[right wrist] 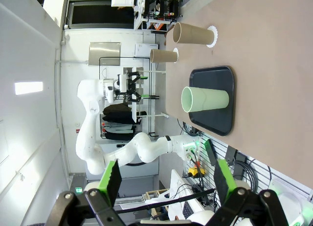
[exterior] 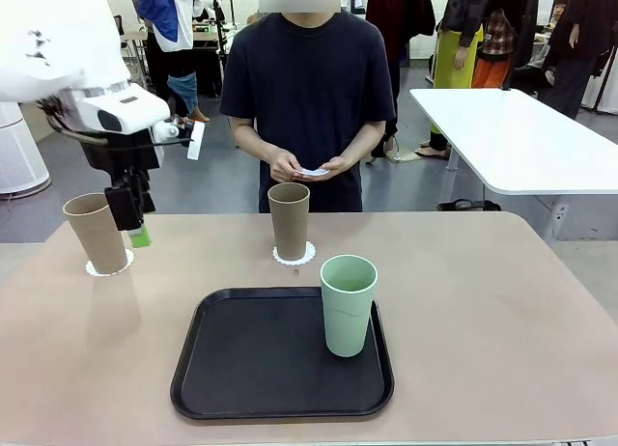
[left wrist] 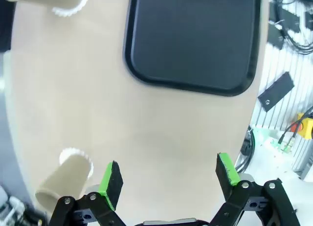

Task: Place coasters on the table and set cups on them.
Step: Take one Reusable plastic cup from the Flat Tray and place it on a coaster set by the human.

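One tan cup (exterior: 97, 232) stands on a lacy white coaster (exterior: 108, 266) at the table's (exterior: 483, 301) left. My left gripper (exterior: 130, 219) hangs open just right of it, holding nothing. In the left wrist view the gripper (left wrist: 169, 176) is open above bare table, with that cup (left wrist: 63, 181) beside its left finger. A second tan cup (exterior: 289, 220) sits on a coaster (exterior: 294, 255) at the middle. The mint green cup (exterior: 348, 304) stands in the tray. The person holds a white coaster (exterior: 311, 171) in both hands. My right gripper (right wrist: 166, 179) is open and empty, far from the table.
A black rectangular tray (exterior: 251, 359) lies at the front middle of the table. The person stands at the far side behind the middle cup. A white table (exterior: 521, 137) stands at the back right. Bare tabletop stretches to the tray's right.
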Robot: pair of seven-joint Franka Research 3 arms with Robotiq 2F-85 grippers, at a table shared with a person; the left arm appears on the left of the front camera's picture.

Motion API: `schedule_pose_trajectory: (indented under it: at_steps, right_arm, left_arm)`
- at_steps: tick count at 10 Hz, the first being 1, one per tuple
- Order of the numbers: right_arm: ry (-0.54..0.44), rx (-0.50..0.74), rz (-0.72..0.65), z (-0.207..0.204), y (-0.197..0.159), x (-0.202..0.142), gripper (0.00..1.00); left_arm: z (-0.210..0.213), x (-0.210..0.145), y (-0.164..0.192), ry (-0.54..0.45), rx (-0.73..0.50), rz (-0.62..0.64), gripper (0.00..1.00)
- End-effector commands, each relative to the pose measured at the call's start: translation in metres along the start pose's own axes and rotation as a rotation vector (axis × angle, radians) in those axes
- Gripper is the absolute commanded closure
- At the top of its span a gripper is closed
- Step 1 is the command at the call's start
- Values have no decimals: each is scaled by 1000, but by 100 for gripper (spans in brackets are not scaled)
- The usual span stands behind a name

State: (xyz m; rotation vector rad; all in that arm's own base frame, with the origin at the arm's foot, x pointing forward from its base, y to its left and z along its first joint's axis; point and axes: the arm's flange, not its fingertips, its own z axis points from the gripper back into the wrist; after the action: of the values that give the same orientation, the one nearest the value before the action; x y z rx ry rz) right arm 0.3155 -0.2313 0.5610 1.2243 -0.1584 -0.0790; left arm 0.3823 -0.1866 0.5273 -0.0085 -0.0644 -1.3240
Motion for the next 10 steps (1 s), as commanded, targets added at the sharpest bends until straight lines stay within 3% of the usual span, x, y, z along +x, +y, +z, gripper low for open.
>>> schedule_pose_trajectory:
  at_steps: [1, 3, 4, 10]
  right_arm:
    - [-5, 4, 14, -1, 0, 0, 0]
    - [-5, 4, 14, -1, 0, 0, 0]
    - [-5, 4, 14, -1, 0, 0, 0]
    - [-5, 4, 14, -1, 0, 0, 0]
  left_arm:
    - [9, -9, -29, 31, 111, 104, 0]
    - [13, -23, -36, 38, 182, 70, 0]
    - [27, -9, -26, 20, 107, 75, 0]
    - [23, -12, -26, 18, 104, 60, 0]
